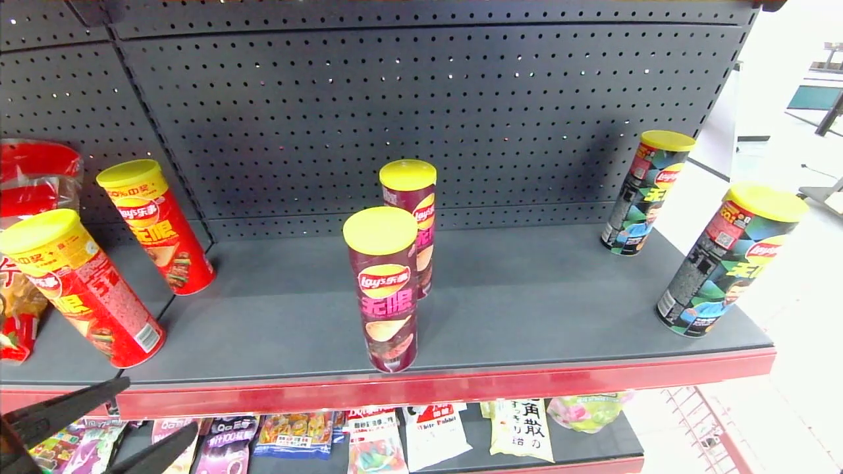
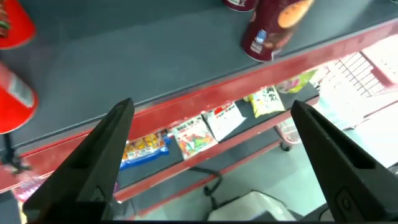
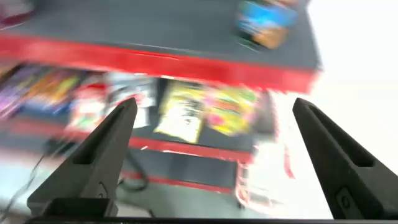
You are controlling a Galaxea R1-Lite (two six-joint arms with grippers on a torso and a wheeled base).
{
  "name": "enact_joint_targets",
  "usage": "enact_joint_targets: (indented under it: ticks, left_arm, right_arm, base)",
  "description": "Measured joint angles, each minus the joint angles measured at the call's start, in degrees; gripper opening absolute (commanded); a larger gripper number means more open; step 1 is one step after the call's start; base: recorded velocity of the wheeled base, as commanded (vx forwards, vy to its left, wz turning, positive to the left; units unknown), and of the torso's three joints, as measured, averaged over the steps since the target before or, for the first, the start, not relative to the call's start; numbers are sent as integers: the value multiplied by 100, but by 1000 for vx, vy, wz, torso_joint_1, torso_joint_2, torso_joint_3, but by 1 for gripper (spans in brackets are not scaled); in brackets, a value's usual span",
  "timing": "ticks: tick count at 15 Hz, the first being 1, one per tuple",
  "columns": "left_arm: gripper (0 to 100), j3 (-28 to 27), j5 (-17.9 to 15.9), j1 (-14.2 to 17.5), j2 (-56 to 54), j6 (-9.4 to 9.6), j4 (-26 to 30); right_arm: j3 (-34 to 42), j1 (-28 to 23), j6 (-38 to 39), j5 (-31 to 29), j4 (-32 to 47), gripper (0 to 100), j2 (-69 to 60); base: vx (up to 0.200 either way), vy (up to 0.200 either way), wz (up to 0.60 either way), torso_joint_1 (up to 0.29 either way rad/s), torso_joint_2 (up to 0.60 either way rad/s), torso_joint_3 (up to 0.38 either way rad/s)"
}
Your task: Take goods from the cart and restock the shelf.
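On the grey shelf (image 1: 527,303) stand two maroon chip cans with yellow lids, one at the front (image 1: 385,289) and one behind it (image 1: 411,197). Two red cans (image 1: 79,286) (image 1: 155,224) are on the left, two dark patterned cans (image 1: 649,191) (image 1: 731,260) on the right. My left gripper (image 1: 162,403) hangs open and empty below the shelf's red front lip; in its wrist view the left gripper (image 2: 211,112) is in front of the lip, with the front maroon can (image 2: 270,28) beyond. My right gripper (image 3: 214,104) is open and empty, facing the lower shelf below a dark can (image 3: 267,22).
Snack bags (image 1: 435,434) lie on the lower shelf. Bagged goods (image 1: 26,191) sit at the far left of the upper shelf. A red wire cart (image 1: 698,421) is at the bottom right. Bare shelf room lies between the maroon and dark cans.
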Motion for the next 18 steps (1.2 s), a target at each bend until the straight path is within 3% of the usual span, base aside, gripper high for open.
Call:
enact_joint_targets:
  ticks: [2,5,7,8,13,18]
  left_arm:
    - [100,-138,-7,5,678,-195,-118]
    - [100,-283,-82,0,1541,-315,-187]
    - [100,-368,-636,-26,1963,-345,-200]
    - [100,-460,-719,-33,2175,-340,-202]
    - [100,-1226,-260,-46,3220,-325,-200]
    - [100,-1651,-202,-311,3945,-318,-284]
  right_arm:
    - [286,-751,49,-44,194,100,-639]
    - [675,-1148,0,-165,228,100,-1251]
    - [812,-1193,-162,-162,227,100,-1399]
    - [895,-1196,-208,-146,208,100,-1441]
    - [1072,-1207,-165,-61,126,100,-1508]
    - [1080,-1207,-187,-34,121,100,-1515]
  base:
    - [0,0,0,0,0,0]
    - [0,0,0,0,0,0]
    - [0,0,0,0,0,0]
    - [0,0,0,0,0,0]
    - [0,0,0,0,0,0]
    - [0,0,0,0,0,0]
